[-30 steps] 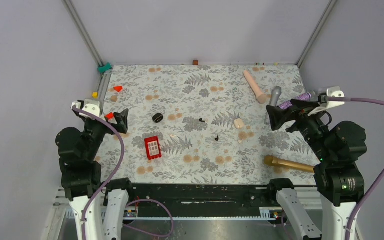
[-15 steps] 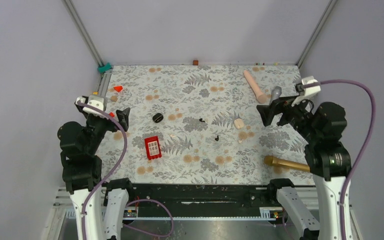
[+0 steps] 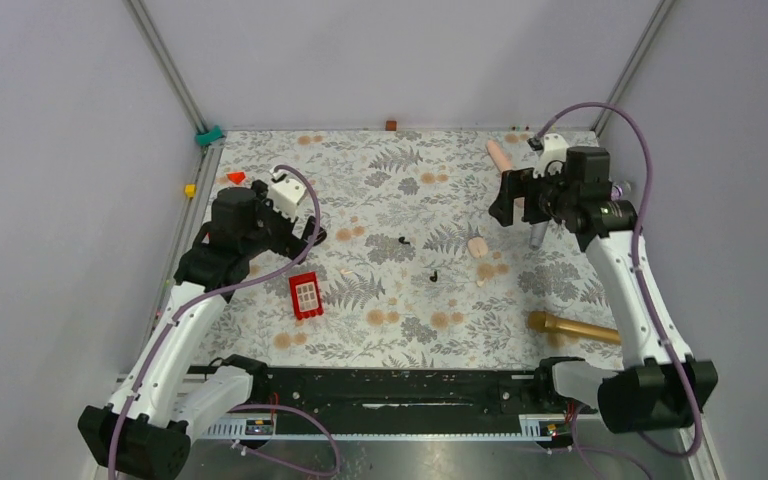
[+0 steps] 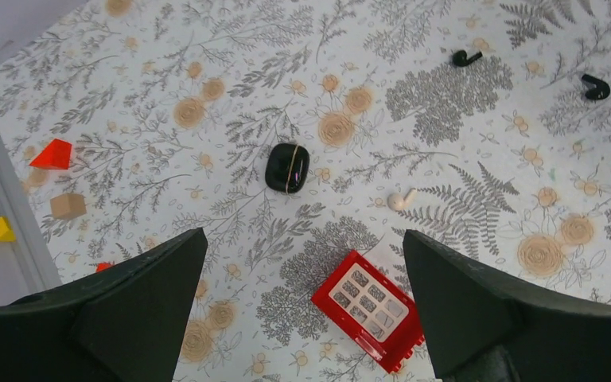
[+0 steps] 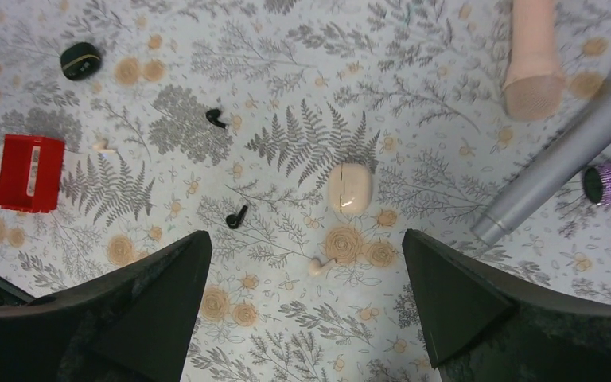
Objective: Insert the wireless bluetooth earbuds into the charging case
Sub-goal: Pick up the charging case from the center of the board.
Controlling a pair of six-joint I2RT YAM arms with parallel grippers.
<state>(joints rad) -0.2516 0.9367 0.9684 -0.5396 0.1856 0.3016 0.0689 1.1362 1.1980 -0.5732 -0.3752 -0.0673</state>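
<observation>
Earbuds (image 5: 236,216), 2x black, lie flat on the floral mat (image 3: 380,180) between both arms, apart from each other. The black charging case (image 4: 287,167) sits just ahead of the left gripper (image 4: 302,235). The right gripper (image 5: 306,235) is nearer the front earbud. Both grippers are spread wide and empty. You likely pick w/ the right.

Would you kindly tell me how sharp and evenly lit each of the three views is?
Top external: even, soft light, no glare, but the earbuds are mere specks. Left wrist: sharp, the black charging case crisp. Right wrist: sharp tabletop, dark fingers shadowed and featureless.
</observation>
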